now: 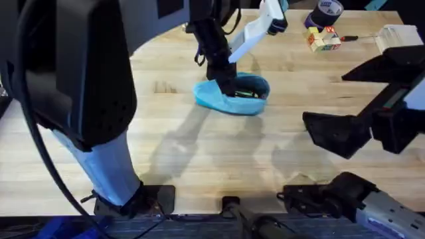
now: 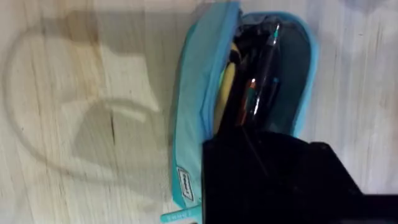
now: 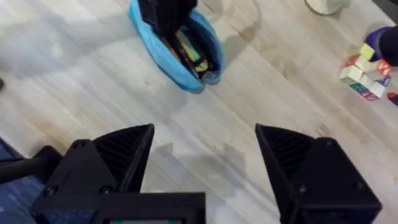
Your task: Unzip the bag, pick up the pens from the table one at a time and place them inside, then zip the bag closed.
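From overhead I see the table (image 1: 199, 146), pale butcher-block planks with long grain lines, with dark room beyond its far edge. Near the far right corner sit a purple tape roll (image 1: 325, 11), a cluster of coloured blocks (image 1: 323, 40) and a white box (image 1: 397, 38). The bag (image 1: 232, 96) lies toward the far edge, about midway across, its long axis roughly parallel to that edge, tilted slightly. It gapes open, with pens (image 1: 249, 92) inside. My left gripper (image 1: 226, 83) has reached across and stands over the bag's middle; I cannot tell how its fingers stand. My right gripper (image 1: 362, 126) hangs above the right side of the table, well apart from the bag.

Through the left wrist camera, the bag (image 2: 193, 112) is unzipped, its turquoise wall folded aside and a small label at its near end. The pens (image 2: 258, 93) lie along its length: one yellowish, one dark with orange and green. The left gripper (image 2: 292, 180) blocks the bag's near end.

Through the right wrist camera, the right gripper (image 3: 205, 168) has its jaws spread wide over bare wood. Farther off the bag (image 3: 155, 46) lies open, pens (image 3: 189, 53) showing, the left gripper (image 3: 165, 15) over it. The blocks (image 3: 364, 78) sit well apart from it.
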`<state>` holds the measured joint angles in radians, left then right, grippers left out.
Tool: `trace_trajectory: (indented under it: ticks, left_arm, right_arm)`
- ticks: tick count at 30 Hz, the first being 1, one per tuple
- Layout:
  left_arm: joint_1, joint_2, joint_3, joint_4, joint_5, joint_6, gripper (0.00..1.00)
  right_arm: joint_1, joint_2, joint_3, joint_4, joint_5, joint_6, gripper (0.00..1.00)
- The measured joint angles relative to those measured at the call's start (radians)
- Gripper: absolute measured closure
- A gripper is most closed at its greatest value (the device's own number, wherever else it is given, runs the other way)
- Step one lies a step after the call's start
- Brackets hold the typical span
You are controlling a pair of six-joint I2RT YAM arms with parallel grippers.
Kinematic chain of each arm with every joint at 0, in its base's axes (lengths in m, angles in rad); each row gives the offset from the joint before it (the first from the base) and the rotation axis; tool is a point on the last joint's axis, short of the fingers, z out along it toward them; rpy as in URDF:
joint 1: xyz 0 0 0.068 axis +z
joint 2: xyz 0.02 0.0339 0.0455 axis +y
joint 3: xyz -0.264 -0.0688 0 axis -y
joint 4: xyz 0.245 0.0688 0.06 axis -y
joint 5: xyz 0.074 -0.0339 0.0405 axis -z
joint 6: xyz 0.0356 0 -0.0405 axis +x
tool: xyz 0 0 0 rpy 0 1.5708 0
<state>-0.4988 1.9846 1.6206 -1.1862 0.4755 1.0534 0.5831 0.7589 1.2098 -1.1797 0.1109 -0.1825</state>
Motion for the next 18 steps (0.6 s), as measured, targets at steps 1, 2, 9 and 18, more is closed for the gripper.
trace_trajectory:
  ticks: [1, 2, 9, 18]
  left_arm:
    - [0.005, 0.0, 0.0, 0.0, 0.002, 0.001, 0.944]
    - [0.008, 0.0, 0.0, 0.0, 0.003, 0.001, 0.851]
    - [0.01, 0.0, 0.007, -0.064, -0.002, 0.059, 0.013]
    - [0.01, 0.0, 0.113, -0.228, -0.028, 0.124, 0.005]
  right_arm:
    - [0.0, 0.0, 0.0, 0.0, 0.006, 0.0, 0.005]
    - [0.0, 0.0, 0.0, 0.0, 0.011, 0.0, 0.005]
    - [0.0, 0.0, 0.0, -0.01, 0.027, 0.0, 0.005]
    - [0.0, 0.02, 0.0, -0.012, 0.028, 0.0, 0.005]
